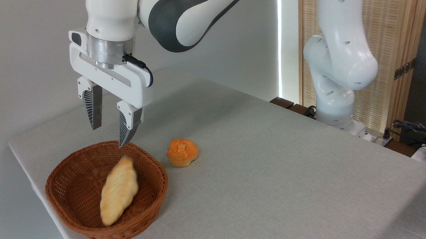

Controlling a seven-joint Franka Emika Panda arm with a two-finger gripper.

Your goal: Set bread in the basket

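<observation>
Inside the wicker basket (57,183) we are seeing the braided loaf (118,190) lying on the floor, one end leaning up toward the near wall. Above the far rim our gripper (111,133) is hanging with its fingers apart and empty. We are judging the loaf light and probably soft, its glazed skin a little slippery; gripping across the thick middle looks best, since the tapered ends would slide out. The round orange bun (182,152) is sitting on the table (272,167) beside the basket

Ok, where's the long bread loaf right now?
The loaf lies inside the basket at lower left, below the open gripper, with the bun outside.
</observation>
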